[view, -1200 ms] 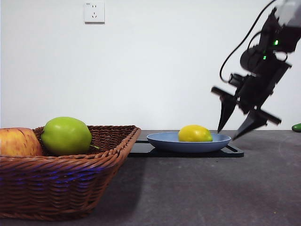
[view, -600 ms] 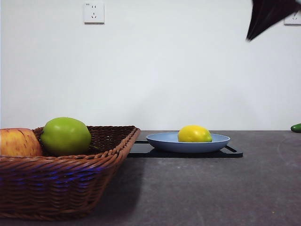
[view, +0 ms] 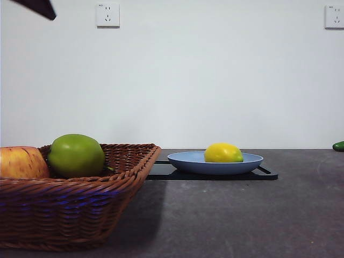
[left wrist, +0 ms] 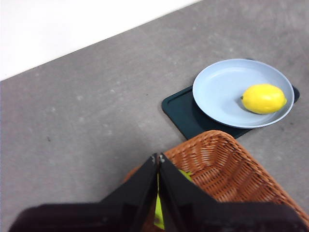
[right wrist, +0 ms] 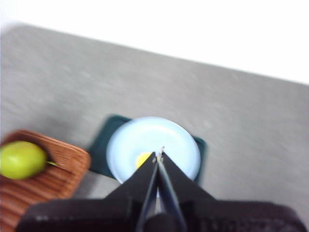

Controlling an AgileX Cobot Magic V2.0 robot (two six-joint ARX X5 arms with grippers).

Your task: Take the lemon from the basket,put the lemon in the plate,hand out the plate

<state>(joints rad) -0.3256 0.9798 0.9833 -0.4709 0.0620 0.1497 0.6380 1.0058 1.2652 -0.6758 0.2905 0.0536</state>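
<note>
While both arms hung high, the smooth yellow lemon (view: pixel 223 152) lay in the shallow light-blue round plate (view: pixel 185 160), which sat on a flat black tray (view: pixel 266 173) toward the far edge of the grey, speckled table (view: pixel 242 215). Nearer, the brown woven wicker basket (view: pixel 80 207) held a green apple (view: pixel 76 155) and a red-yellow apple (view: pixel 21 163). Left gripper (left wrist: pixel 158 157) and right gripper (right wrist: pixel 159 155) were both clenched, empty. White sockets (view: pixel 107 14) dotted the plain wall.

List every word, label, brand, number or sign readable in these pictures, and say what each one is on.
No text can be read anywhere.
Wall socket: a tiny mark at its top corner, too small to read.
Second wall socket: the same, too small to read.
The lemon, plate, basket, black tray and both apples carry no lettering.
</note>
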